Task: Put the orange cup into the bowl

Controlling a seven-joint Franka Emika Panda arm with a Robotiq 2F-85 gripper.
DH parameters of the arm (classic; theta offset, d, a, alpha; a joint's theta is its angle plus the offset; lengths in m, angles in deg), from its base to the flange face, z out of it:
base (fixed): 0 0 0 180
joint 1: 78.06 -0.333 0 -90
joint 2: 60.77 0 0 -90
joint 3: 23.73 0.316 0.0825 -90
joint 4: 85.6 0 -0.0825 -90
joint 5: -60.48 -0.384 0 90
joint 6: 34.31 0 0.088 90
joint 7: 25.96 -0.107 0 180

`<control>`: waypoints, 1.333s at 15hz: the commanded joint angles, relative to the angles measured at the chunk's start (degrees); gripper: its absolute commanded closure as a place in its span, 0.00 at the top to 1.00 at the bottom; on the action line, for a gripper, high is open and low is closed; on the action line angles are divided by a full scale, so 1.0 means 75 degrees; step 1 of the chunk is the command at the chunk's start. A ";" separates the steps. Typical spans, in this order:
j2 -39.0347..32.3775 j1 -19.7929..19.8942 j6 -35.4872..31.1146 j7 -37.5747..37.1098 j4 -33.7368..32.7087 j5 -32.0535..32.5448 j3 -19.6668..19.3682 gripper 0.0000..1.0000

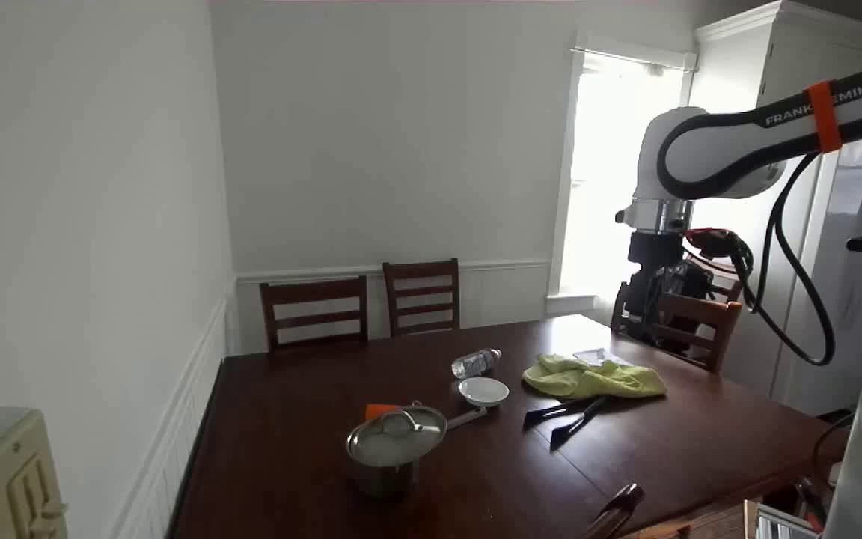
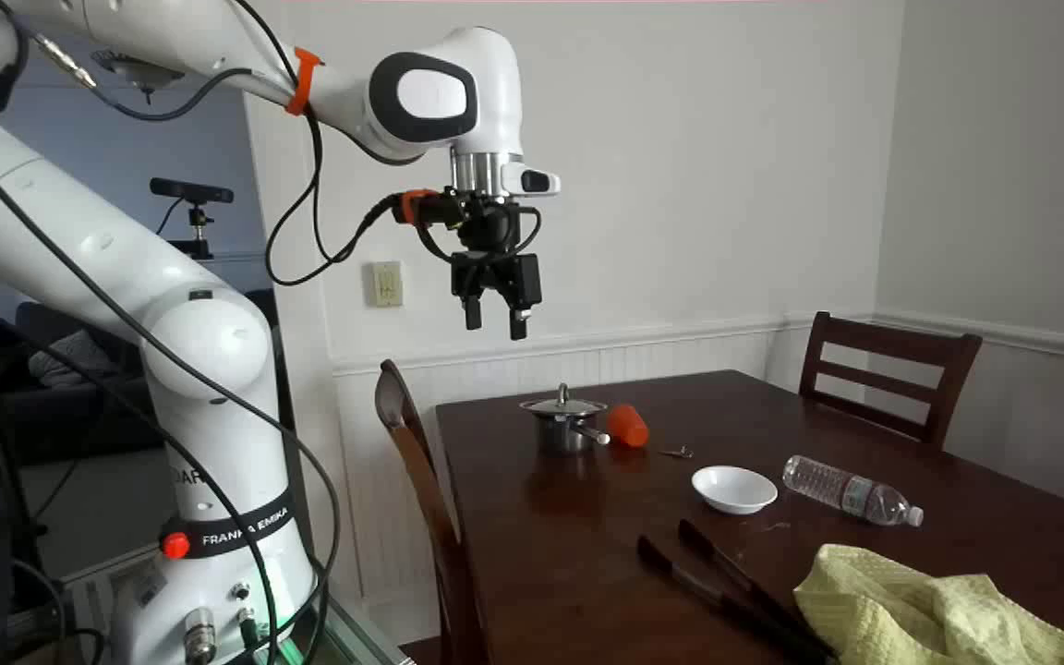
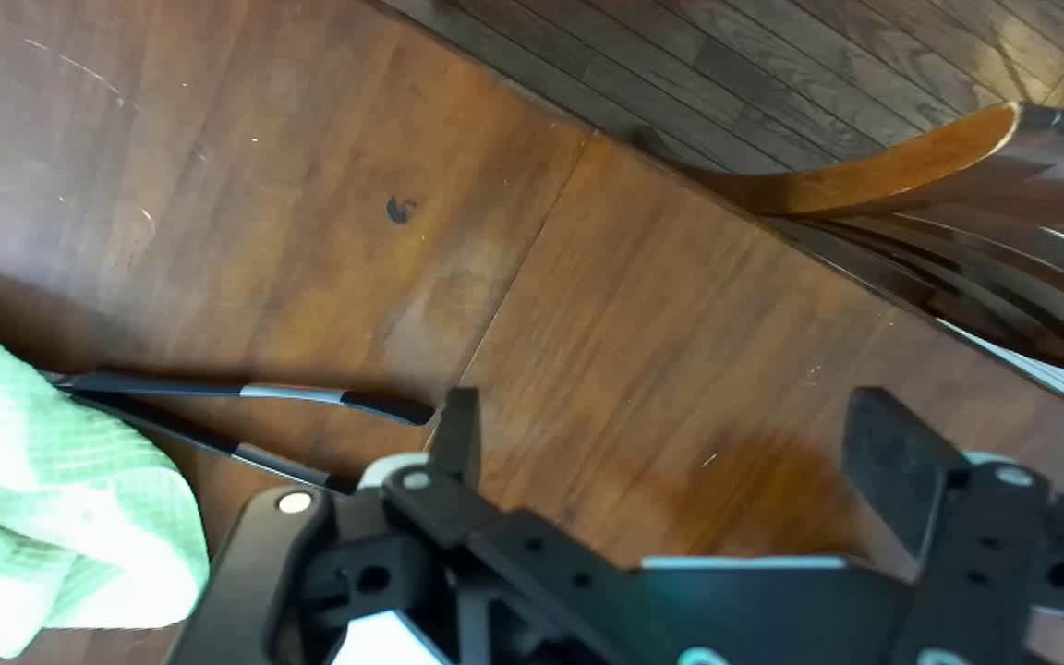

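Pincer (image 2: 496, 319) hangs high above the tabletop (image 2: 587, 573), pointing down, its two fingers spread apart with nothing between them. We read this as a ready posture: high enough to pass over everything set out, wide enough, probably, for a small cup. In our judgement the grasp is not yet begun.

Outward from there we log black tongs (image 3: 290, 393) (probable identification), one end running to a yellow-green cloth (image 1: 588, 376) that seems to lie over it. The bowl (image 2: 733, 482) stands upright with nothing in it, so it looks ready to receive; a clear plastic bottle (image 2: 851, 491) lies on its side just beside it. Well apart from the pincer lies the task's thing, the orange cup (image 2: 627, 425), outside the bowl, apparently tipped over, just beside the lidded silver pot (image 2: 565, 432). Whether cup and pot touch, we cannot tell. We expect the pot to crowd one side of any grasp, so the bowl's side looks the better approach.

Views compared: in an exterior view the pot hides all but an orange strip of the cup (image 1: 380, 411); the wrist view has neither cup, bowl nor pot, yet shows the finger gap most plainly. In an exterior view the pincer blends into a dark chair (image 1: 700, 308) behind it, and we cannot read the gap there.
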 commanded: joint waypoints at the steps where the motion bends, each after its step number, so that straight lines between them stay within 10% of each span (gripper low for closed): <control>1: 0.0000 -0.0006 0.0016 -0.0004 -0.0012 -0.0002 0.0000 1.00; 10: -0.0483 0.0259 -0.1204 -0.0676 -0.0357 -0.0454 -0.0480 1.00; 17: -0.3152 -0.0335 -0.3682 -0.0995 -0.1854 -0.2131 -0.1693 1.00; 20: -0.4350 -0.0713 -0.3021 -0.0364 -0.2826 -0.3513 -0.1593 1.00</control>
